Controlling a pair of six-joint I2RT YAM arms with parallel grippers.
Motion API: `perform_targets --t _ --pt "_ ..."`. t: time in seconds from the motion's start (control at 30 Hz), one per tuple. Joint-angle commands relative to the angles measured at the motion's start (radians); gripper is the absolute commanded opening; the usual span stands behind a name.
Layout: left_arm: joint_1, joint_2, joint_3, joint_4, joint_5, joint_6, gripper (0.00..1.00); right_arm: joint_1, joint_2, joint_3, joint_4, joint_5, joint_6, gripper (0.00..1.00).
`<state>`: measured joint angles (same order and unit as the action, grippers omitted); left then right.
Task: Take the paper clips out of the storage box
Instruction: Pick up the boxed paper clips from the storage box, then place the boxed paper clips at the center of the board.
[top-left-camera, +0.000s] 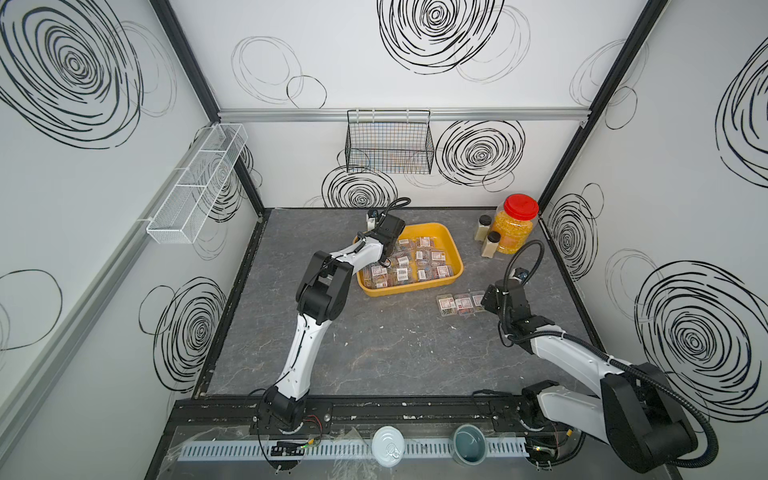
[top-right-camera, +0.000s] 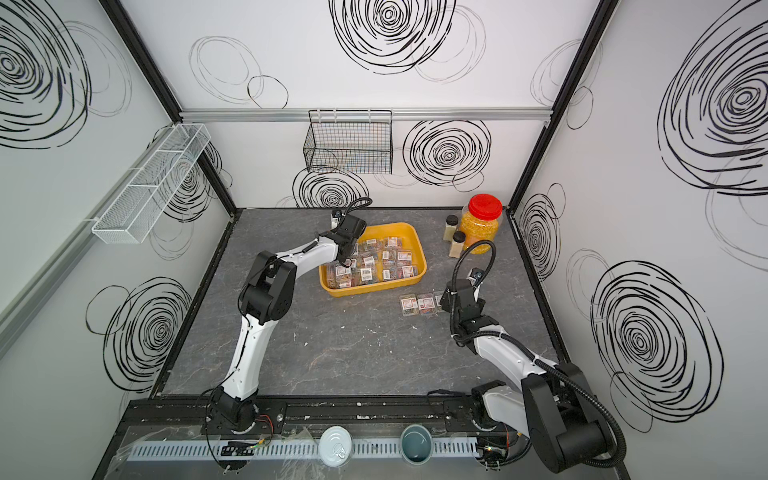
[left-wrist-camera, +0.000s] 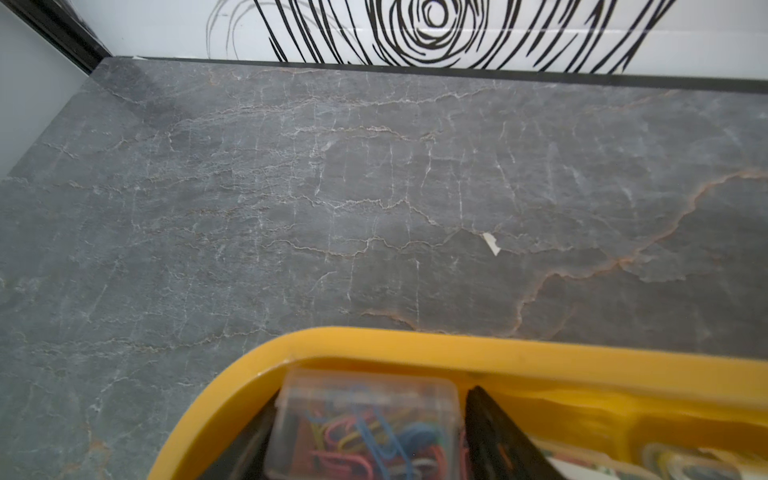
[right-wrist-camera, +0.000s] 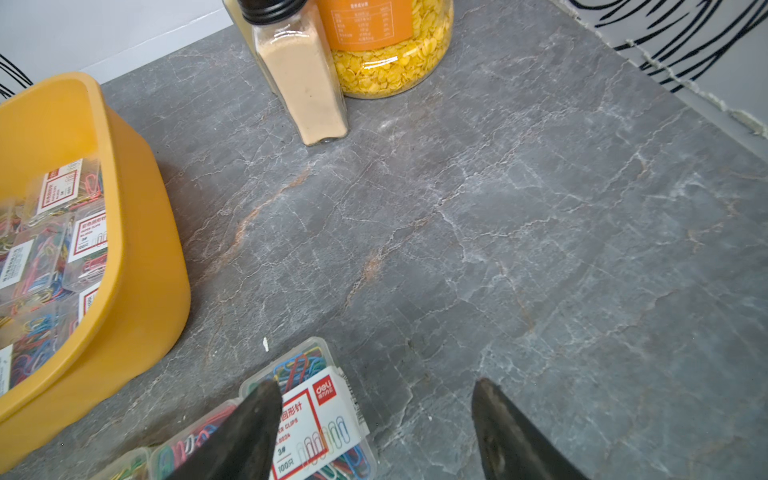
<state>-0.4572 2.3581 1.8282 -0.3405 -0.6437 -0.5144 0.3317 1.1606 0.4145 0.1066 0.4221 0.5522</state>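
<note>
The yellow-orange storage box sits at the back middle of the table, holding several clear cases of paper clips. My left gripper reaches down into the box's left end. In the left wrist view the left gripper has both black fingers against the sides of one case, just inside the rim. Three cases lie on the table right of the box. My right gripper hovers open over the rightmost case, gripping nothing.
A red-lidded jar of yellow kernels and two spice bottles stand at the back right. A black wire basket hangs on the back wall and a white mesh rack on the left wall. A tin and a cup sit at the front edge.
</note>
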Motion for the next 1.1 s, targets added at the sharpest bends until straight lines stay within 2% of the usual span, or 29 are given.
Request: perform_targets --t 0.0,0.2,0.43,0.7,0.87,1.07 --pt "0.026 0.022 0.026 0.0 0.006 0.003 0.65 0.006 0.008 0.031 0.009 0.016 -0.008 0.75" --pt "0.024 -0.038 -0.012 0.03 0.024 0.022 0.58 0.006 0.011 0.034 0.009 0.016 -0.008 0.75" --pt "-0.011 -0.246 -0.123 0.049 -0.004 0.05 0.56 0.009 0.018 0.038 0.008 0.022 -0.009 0.75" --pt "-0.101 -0.603 -0.437 0.095 -0.084 0.067 0.56 0.017 0.016 0.038 0.006 0.031 -0.009 0.75" --pt "-0.173 -0.848 -0.657 0.06 -0.104 0.025 0.54 0.02 0.012 0.035 0.005 0.032 -0.008 0.75" --pt "-0.313 -1.077 -0.86 -0.027 -0.108 -0.062 0.52 0.023 0.008 0.033 0.004 0.037 -0.009 0.75"
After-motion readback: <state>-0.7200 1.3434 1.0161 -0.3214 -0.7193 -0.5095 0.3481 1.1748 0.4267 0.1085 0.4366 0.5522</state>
